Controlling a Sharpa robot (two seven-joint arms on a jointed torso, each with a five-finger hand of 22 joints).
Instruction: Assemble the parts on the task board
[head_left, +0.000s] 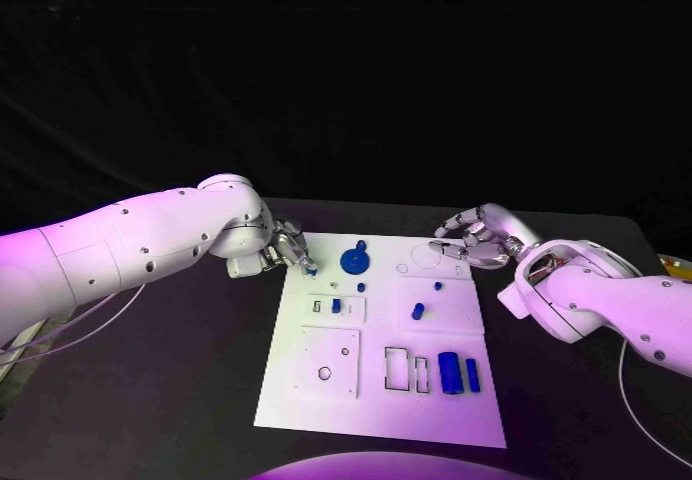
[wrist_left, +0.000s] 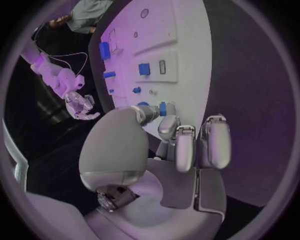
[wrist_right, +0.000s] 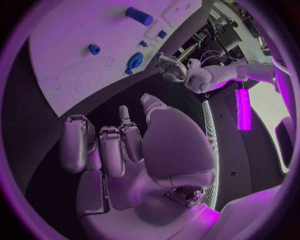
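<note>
Nearest me, two blue cylinders (head_left: 457, 373) lie on the task board (head_left: 378, 400). My left hand (head_left: 277, 252) pinches a small blue part (head_left: 310, 268) at its far-left edge; my right hand (head_left: 473, 240) hovers empty, fingers curled, beyond its far-right corner.

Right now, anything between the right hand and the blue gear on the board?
Nothing visible. The right hand hovers at the task board's far right corner, and only bare white board lies between it and the blue gear.

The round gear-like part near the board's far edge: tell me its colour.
Blue. The gear-like part lies on the white task board, clearest in the head view.
</note>
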